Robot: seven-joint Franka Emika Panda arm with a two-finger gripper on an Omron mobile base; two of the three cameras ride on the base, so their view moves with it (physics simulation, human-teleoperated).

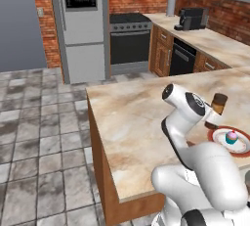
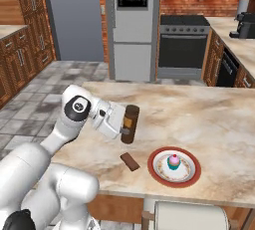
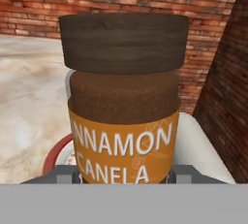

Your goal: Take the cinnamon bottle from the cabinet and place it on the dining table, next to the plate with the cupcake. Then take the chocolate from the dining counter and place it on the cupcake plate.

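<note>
1. The cinnamon bottle [image 2: 130,123] is out of the cabinet and over the dining table [image 2: 209,119], upright, gripped low on its body by the gripper [image 2: 124,130]. In the hand view the label of the bottle fills the middle and the two finger tips sit against its sides, so the claw is closed on it.

2. Whether the bottle's base already rests on the marble or hangs just above it, I cannot tell; in the right base view it looks very close to the surface.

3. The plate [image 2: 158,172] with the cupcake [image 2: 173,162] lies near the table's front edge. The bottle stands near the plate, on its far left side and apart from it — a fair spot for "next to the plate".

4. So the first half appears nearly done: what is left of it, as I judge, is to set the bottle down if it is not down yet, open the claw and back away without knocking the bottle over.

5. The second half is untouched. The chocolate [image 2: 130,162] lies flat on the marble just left of the plate, in front of the bottle, not on the plate — it has yet to be picked up and laid beside the cupcake.
</note>
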